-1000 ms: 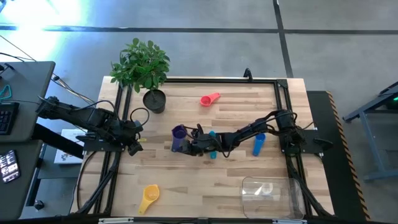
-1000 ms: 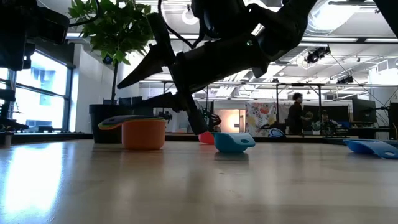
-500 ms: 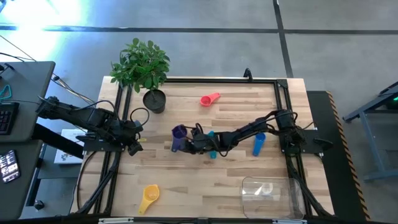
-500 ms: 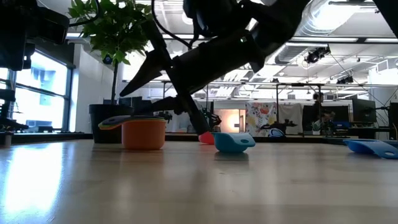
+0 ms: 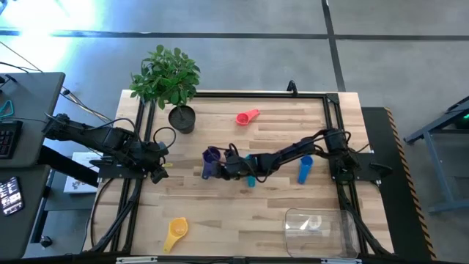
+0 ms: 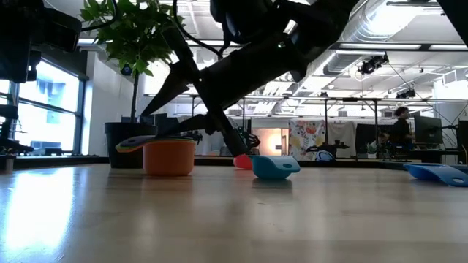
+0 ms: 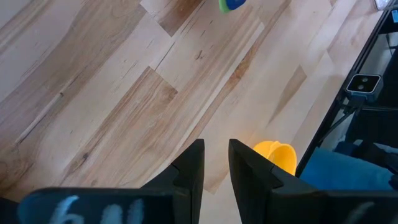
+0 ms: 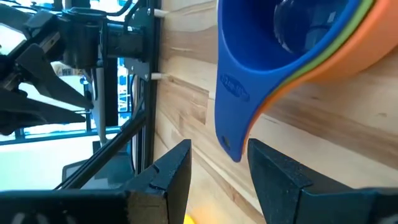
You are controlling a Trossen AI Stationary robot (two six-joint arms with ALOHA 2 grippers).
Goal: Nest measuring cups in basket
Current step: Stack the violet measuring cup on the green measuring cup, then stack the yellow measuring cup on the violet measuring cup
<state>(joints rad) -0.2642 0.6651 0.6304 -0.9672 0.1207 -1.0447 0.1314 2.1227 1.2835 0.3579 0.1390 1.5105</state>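
Note:
A nested stack of measuring cups [image 5: 211, 155] stands on its base mid-table, orange outermost [image 6: 169, 157], green inside it and a blue one [image 8: 273, 37] on top. My right gripper [image 5: 220, 167] hangs open just right of the stack. In the right wrist view its fingers [image 8: 171, 177] flank the free end of the blue handle [image 8: 233, 134], and I see no touch. A teal cup [image 5: 250, 179], a blue cup [image 5: 305, 169], a pink cup [image 5: 248, 116] and a yellow cup [image 5: 176, 232] lie apart. The clear basket [image 5: 319, 227] sits at the near right. My left gripper [image 5: 157, 171] waits open at the left edge.
A dark plant pot [image 5: 182, 118] with a leafy plant stands at the far left corner. The teal cup [image 6: 274, 166] lies beneath my right gripper's arm. Black frame rails [image 5: 333, 132] run along the table's sides. Bare wood lies between the stack and the basket.
My right gripper has sunk a little and tilted more steeply down, with its fingers staying open. The cups have not moved.

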